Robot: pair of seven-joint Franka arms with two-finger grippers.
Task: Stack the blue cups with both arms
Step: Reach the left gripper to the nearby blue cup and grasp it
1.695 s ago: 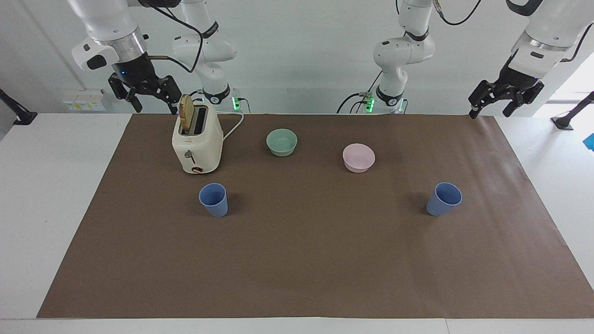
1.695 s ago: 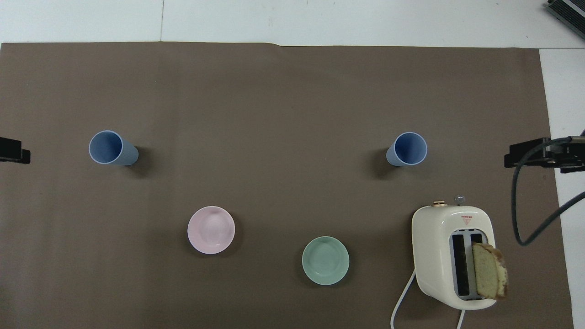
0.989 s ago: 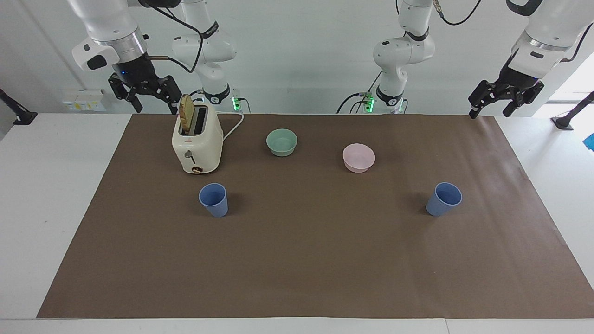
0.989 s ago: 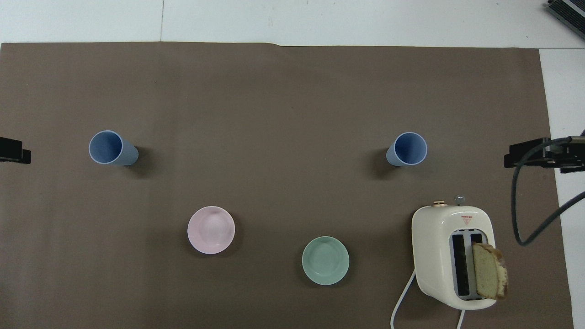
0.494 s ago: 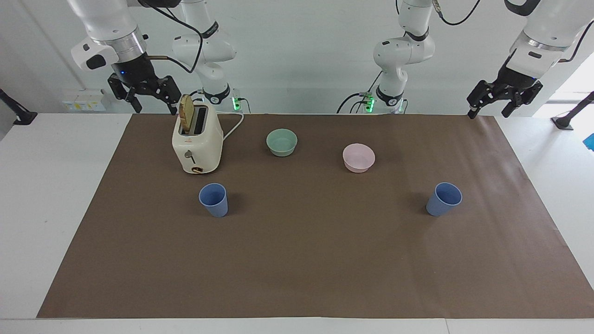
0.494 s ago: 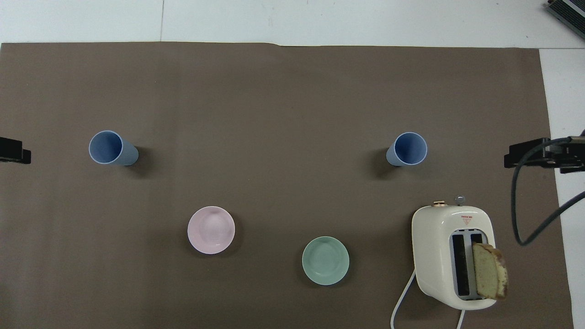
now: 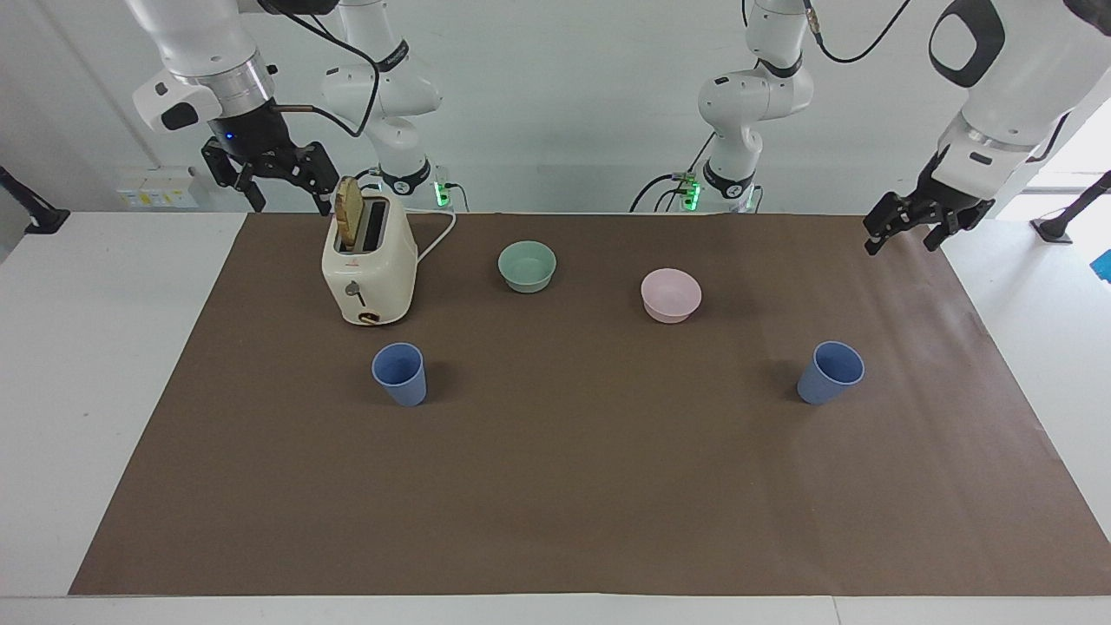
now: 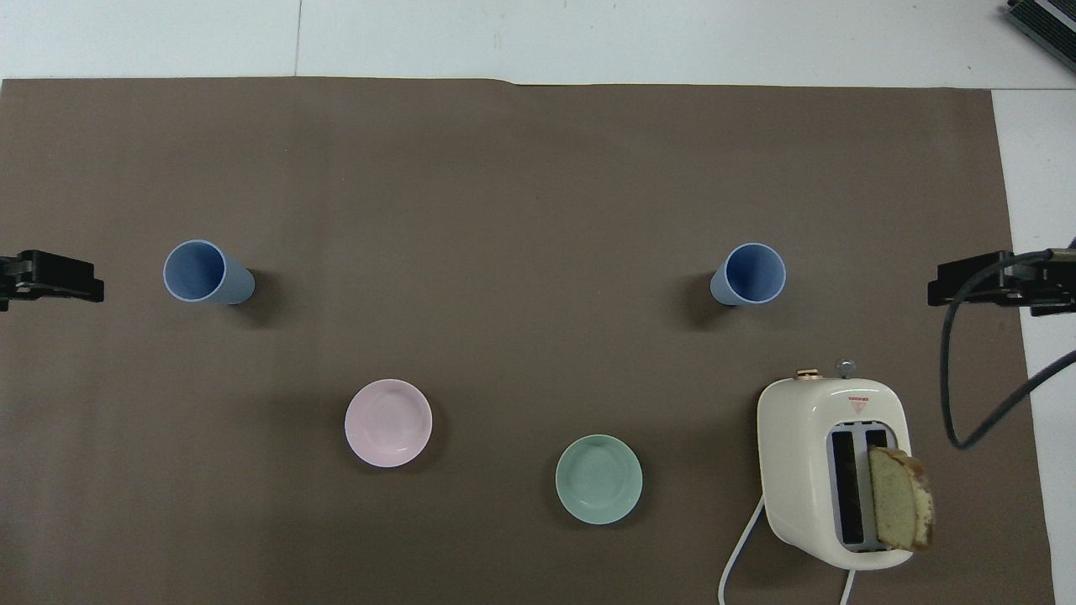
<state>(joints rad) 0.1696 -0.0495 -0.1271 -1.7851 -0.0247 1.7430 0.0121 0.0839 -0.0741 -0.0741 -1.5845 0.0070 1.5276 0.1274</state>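
Observation:
Two blue cups stand upright and apart on the brown mat. One cup (image 7: 400, 374) (image 8: 751, 274) is toward the right arm's end, just farther from the robots than the toaster. The other cup (image 7: 831, 372) (image 8: 202, 272) is toward the left arm's end. My left gripper (image 7: 901, 241) (image 8: 52, 279) is open and empty, up in the air over the mat's edge at its own end, well apart from its cup. My right gripper (image 7: 291, 205) (image 8: 1000, 281) is open and empty, raised beside the toaster, and that arm waits.
A cream toaster (image 7: 369, 265) (image 8: 832, 470) with a slice of bread (image 7: 348, 213) in one slot stands near the right arm. A mint-green bowl (image 7: 527, 266) (image 8: 598, 479) and a pink bowl (image 7: 671, 295) (image 8: 388, 423) sit nearer to the robots than the cups.
My left gripper has come down and moved in over the mat's edge toward its cup. The right gripper, the cups and the bowls have not moved.

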